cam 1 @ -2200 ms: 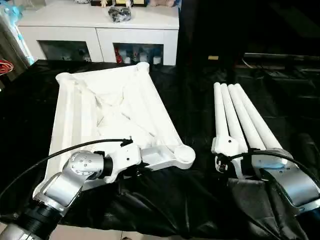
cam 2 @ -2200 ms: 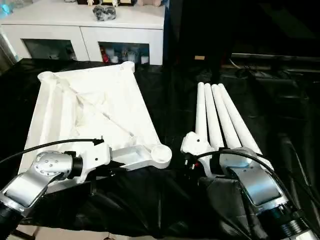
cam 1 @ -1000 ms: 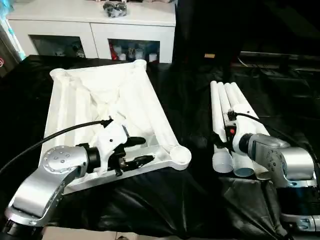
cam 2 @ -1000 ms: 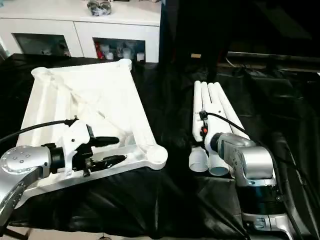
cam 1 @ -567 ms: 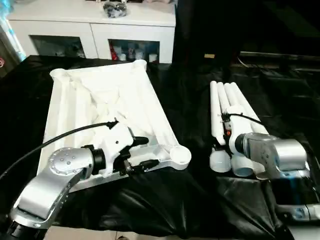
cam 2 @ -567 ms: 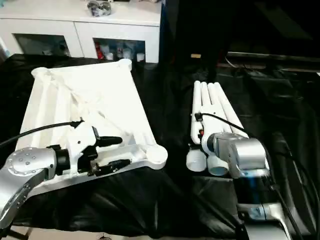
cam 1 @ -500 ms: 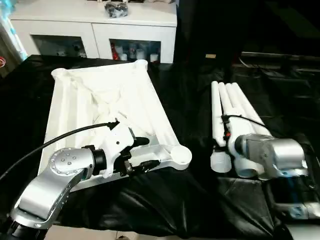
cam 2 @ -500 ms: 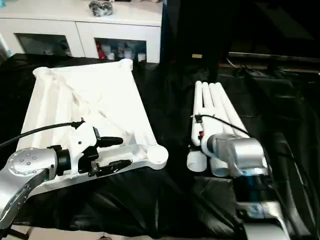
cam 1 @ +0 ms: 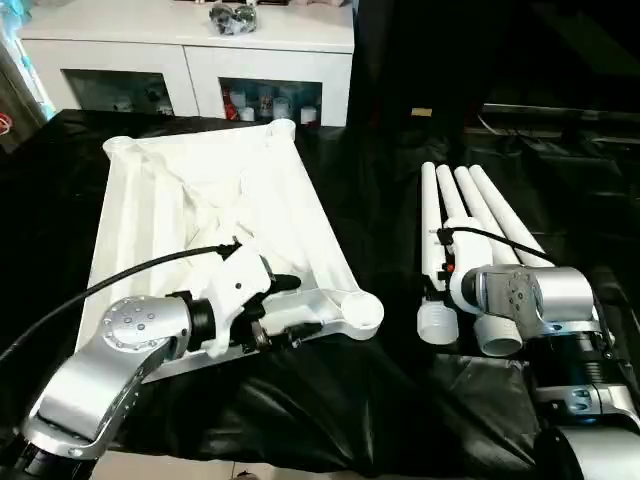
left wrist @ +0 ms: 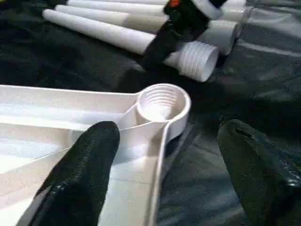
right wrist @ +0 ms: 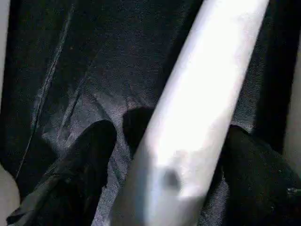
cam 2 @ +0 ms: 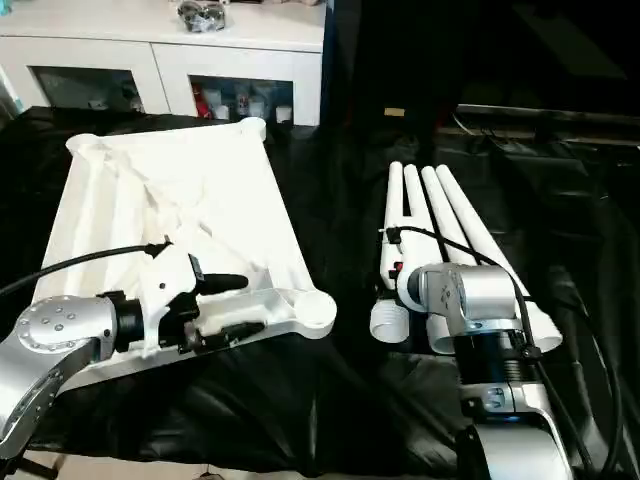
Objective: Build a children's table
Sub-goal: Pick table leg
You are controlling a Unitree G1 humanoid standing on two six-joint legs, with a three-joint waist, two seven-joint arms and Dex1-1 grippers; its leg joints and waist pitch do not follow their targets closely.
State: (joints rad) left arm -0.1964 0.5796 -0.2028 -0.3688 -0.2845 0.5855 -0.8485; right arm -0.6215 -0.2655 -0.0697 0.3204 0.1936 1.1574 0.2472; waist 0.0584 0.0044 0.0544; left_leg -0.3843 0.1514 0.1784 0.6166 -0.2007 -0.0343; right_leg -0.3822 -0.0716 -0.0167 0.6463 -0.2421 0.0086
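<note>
My right gripper [right wrist: 160, 155] straddles the leftmost leg [cam 1: 436, 240] near its threaded end, fingers [right wrist: 80, 165] spread either side and not yet clamped, while my left gripper [left wrist: 164, 155] stands wide open across the near edge of the top [cam 1: 200, 210], holding nothing. The top lies ribbed side up at about 10 o'clock on the black cover [cam 1: 380, 400], its near-right socket [cam 1: 359, 313] open, and the four legs lie bundled at 2 o'clock. I judge this the first leg pickup: next I must close on the leg, lift it clear of its neighbours and bring its threads to that socket.
</note>
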